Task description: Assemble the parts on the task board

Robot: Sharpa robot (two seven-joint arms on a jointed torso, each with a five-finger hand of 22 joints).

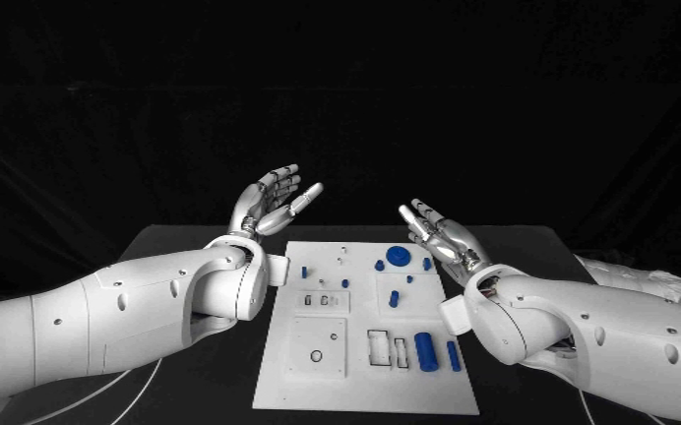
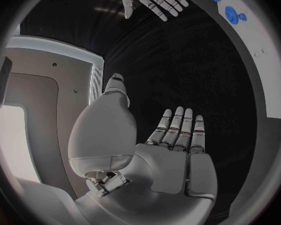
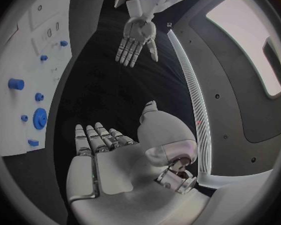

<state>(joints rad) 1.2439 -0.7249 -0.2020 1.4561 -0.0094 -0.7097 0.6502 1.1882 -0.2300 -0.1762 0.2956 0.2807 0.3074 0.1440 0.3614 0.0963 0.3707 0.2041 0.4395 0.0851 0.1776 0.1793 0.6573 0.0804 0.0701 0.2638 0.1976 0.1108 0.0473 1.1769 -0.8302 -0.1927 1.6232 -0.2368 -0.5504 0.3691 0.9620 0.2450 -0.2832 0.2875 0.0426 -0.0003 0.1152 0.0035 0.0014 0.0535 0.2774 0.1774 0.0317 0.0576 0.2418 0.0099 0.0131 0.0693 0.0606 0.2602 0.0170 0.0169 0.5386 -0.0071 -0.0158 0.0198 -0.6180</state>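
The white task board (image 1: 362,376) lies in the middle of the black table. Several small blue parts sit on it: a round blue disc (image 1: 399,256) near the far edge and blue cylinders (image 1: 426,351) near the front right. My left hand (image 1: 273,200) is raised above the board's far left corner, fingers straight and apart, holding nothing. My right hand (image 1: 439,238) hovers over the board's far right side, palm inward, fingers spread and empty. The left wrist view has my left hand (image 2: 172,140) flat and the board (image 2: 265,45). The right wrist view has my right hand (image 3: 109,150) and the board (image 3: 28,75).
The black table (image 1: 185,248) extends on both sides of the board. White cables (image 1: 128,386) lie at the front left. My two forearms flank the board's sides.
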